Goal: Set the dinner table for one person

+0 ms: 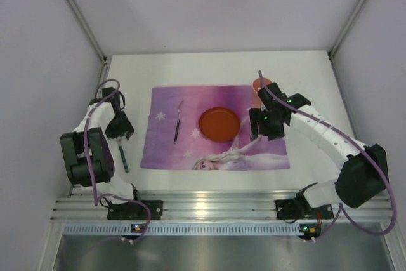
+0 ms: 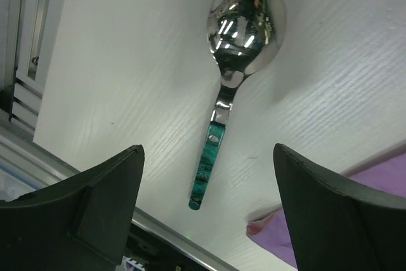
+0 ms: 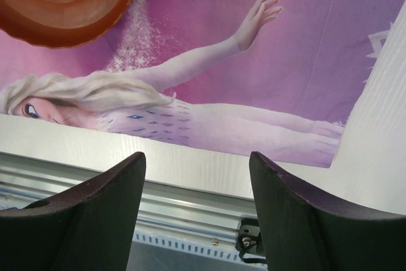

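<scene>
One dinner table (image 1: 209,68) fills mid-frame | purple placemat (image 1: 165,150) at its centre | red plate (image 1: 219,124) on placemat | we see left gripper (image 1: 119,128) spread wide, spoon (image 1: 122,157) lying free nearby, lower left | right gripper (image 1: 263,125) parted, empty, right of plate | likely a fork (image 1: 178,122) left of plate

Nothing here can be read: no word, brand, number or sign is legible in any view. The placemat (image 1: 166,152) carries only a printed princess figure and snowflakes, and the spoon (image 2: 223,103) has a green patterned handle with no readable mark.
</scene>
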Motion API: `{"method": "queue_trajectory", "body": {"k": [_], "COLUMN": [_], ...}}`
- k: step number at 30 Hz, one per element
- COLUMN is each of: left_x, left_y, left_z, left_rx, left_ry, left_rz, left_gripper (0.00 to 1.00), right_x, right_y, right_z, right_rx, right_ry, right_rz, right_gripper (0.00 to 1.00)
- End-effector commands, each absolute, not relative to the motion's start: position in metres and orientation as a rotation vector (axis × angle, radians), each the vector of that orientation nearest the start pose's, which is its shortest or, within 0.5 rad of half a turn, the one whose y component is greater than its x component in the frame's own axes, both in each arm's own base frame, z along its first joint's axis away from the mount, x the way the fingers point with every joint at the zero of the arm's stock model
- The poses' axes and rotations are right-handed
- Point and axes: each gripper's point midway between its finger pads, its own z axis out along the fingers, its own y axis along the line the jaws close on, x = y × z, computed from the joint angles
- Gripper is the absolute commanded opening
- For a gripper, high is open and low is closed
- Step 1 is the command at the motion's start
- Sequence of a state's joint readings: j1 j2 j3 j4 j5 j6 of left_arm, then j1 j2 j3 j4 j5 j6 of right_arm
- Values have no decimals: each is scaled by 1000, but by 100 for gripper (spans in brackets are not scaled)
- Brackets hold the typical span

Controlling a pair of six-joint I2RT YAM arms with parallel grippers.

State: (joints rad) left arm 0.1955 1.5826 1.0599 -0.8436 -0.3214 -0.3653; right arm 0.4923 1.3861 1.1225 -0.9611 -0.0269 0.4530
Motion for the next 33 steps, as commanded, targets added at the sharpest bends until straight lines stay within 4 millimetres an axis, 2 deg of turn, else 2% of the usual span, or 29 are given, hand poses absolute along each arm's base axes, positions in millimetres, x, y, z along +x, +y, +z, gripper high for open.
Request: {"method": "queue_trajectory", "body": {"k": [1, 3, 6, 7, 8, 10, 11, 14, 18, 19, 22, 23, 25, 26, 28, 29, 31, 32, 33], "left_x": [248, 240, 243, 243, 238, 238, 235, 237, 251, 252, 275, 294, 314, 332, 349, 362, 377, 389, 390], "left_y": [108, 109, 102, 100, 98, 91, 88, 87, 92, 92, 97, 102, 104, 105, 103, 103, 92, 87, 79], "left_z": [54, 49, 36, 31, 18, 4, -8, -25, -33, -37, -30, -20, -2, 15, 38, 58, 83, 103, 113], "left_rx": [-879, -904, -915, -921, -945, -960, -967, -966, -961, -965, -977, -977, -982, -976, -965, -957, -924, -905, -896], "left_ry": [2789, 2804, 2831, 2848, 2899, 2952, 3001, 3052, 3065, 3076, 3040, 2989, 2929, 2882, 2831, 2794, 2745, 2702, 2697], "left_rz": [533, 532, 408, 386, 364, 295, 285, 276, 277, 281, 260, 252, 221, 189, 163, 145, 111, 90, 60], "left_gripper": [87, 87, 79, 75, 66, 58, 50, 41, 13, 2, 0, 0, 0, 0, 0, 0, 0, 0, 0], "right_x": [238, 234, 228, 224, 224, 222, 221, 225, 235, 237, 245, 247, 253, 255, 261, 263, 267, 267, 269], "right_y": [146, 144, 140, 138, 137, 134, 134, 130, 124, 123, 124, 124, 125, 125, 127, 127, 127, 127, 128], "right_z": [137, 133, 125, 120, 119, 112, 111, 106, 101, 99, 100, 100, 106, 109, 120, 125, 139, 144, 153], "right_rx": [-57, -40, -25, -14, -10, -6, -8, -1, 35, 40, 51, 53, 51, 50, 45, 50, 53, 52, 51], "right_ry": [2787, 2798, 2813, 2825, 2824, 2841, 2845, 2852, 2860, 2866, 2864, 2861, 2846, 2837, 2805, 2793, 2758, 2750, 2727], "right_rz": [258, 256, 247, 240, 242, 233, 229, 216, 205, 203, 209, 210, 216, 220, 233, 236, 252, 258, 268], "right_gripper": [67, 67, 67, 68, 68, 68, 68, 68, 68, 68, 67, 67, 66, 66, 66, 66, 66, 66, 66]}}
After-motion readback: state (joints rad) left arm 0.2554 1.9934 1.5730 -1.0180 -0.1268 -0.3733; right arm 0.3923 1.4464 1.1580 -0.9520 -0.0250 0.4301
